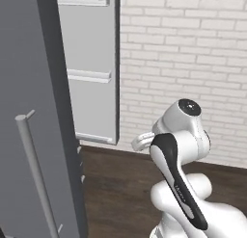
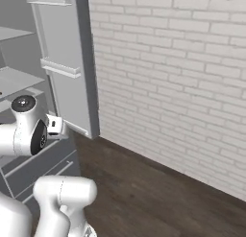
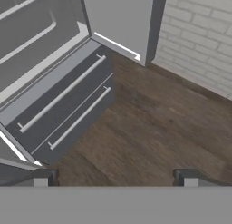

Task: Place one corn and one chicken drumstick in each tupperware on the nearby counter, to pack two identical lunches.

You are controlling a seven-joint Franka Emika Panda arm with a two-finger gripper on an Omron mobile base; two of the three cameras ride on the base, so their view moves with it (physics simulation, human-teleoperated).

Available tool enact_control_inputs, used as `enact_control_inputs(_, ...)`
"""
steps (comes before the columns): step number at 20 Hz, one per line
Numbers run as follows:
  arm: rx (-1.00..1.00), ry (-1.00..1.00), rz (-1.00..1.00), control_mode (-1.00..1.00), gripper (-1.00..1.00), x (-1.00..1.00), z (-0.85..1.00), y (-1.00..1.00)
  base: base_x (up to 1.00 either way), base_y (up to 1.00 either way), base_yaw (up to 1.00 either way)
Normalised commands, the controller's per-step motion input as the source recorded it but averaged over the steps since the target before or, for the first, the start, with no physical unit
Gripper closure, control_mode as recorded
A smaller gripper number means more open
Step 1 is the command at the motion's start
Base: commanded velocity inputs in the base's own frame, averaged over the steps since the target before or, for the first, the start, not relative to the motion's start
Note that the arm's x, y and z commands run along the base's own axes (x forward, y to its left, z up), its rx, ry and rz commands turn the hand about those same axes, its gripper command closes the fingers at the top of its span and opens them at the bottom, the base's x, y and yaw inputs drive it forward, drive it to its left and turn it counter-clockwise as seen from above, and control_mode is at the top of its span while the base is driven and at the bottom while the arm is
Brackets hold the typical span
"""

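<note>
The corn, the chicken drumstick, the tupperware and the counter are all out of view. In the hand view my gripper (image 3: 116, 178) is open, its two dark fingertips (image 3: 43, 177) standing far apart with nothing between them. It points down at a dark wooden floor (image 3: 149, 128) in front of an open fridge. The white arm (image 1: 178, 150) is folded up close above the base.
An open fridge door with shelf rails (image 1: 91, 73) hangs ahead, next to a white brick wall (image 1: 183, 63). A grey door with a bar handle (image 1: 34, 169) stands close on the left. Lower fridge drawers with silver bar handles (image 3: 63, 96) lie below the hand.
</note>
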Motion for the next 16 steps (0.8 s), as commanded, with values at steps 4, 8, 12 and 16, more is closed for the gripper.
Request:
enact_control_inputs(4, 0.00, 0.00, 0.00, 1.00, -1.00, 0.00, 0.00, 0.00, -0.31, -0.90, 0.15)
enact_control_inputs(8, 0.00, 0.00, 0.00, 1.00, -1.00, 0.00, 0.00, 0.00, 0.26, -0.59, 0.17)
enact_control_inputs(12, 0.00, 0.00, 0.00, 1.00, -1.00, 0.00, 0.00, 0.00, 0.78, -0.42, -0.14)
enact_control_inputs(16, 0.00, 0.00, 0.00, 1.00, -1.00, 0.00, 0.00, 0.00, 0.05, -0.54, -0.39)
